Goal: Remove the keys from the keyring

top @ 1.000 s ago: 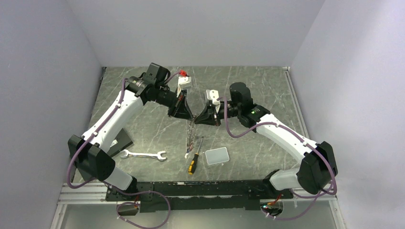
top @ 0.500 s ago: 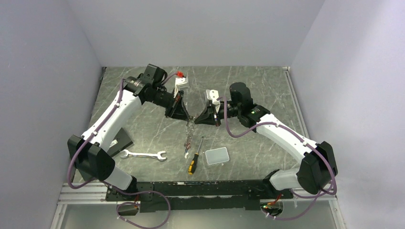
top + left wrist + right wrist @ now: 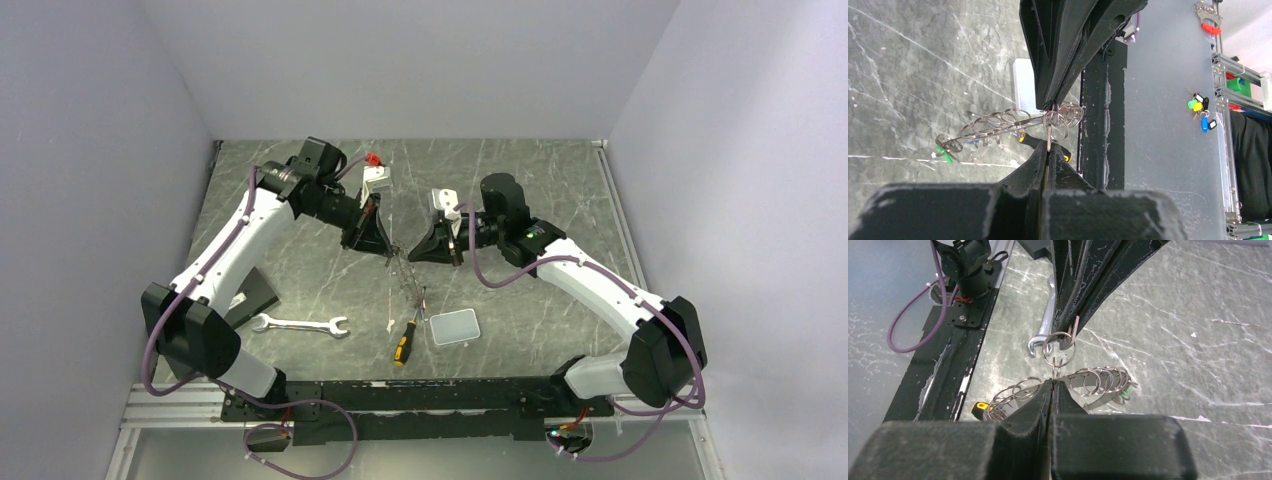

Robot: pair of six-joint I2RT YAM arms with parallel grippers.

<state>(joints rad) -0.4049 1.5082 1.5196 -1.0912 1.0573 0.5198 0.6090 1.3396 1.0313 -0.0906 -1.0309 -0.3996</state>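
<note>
My left gripper (image 3: 387,251) (image 3: 1048,148) is shut on a thin silvery key (image 3: 1075,325), whose small split ring (image 3: 1058,349) hangs from it. Facing it tip to tip, my right gripper (image 3: 413,254) (image 3: 1053,382) is shut on the keyring (image 3: 1088,384), just below that ring. Both hold the bunch above the table. The other keys (image 3: 411,292) and their rings (image 3: 998,122) dangle from the loop. A green tag (image 3: 946,153) shows at its far end.
Below the bunch lie a yellow-and-black screwdriver (image 3: 405,338), a grey box (image 3: 454,327) to its right and a silver wrench (image 3: 300,324) to its left. A small white scrap (image 3: 390,325) lies beside the screwdriver. A black plate (image 3: 252,296) sits by the left arm.
My right gripper has shut on the keyring. My left gripper has drawn a little leftward and back from the right one, and the hanging bunch has swung to the right.
</note>
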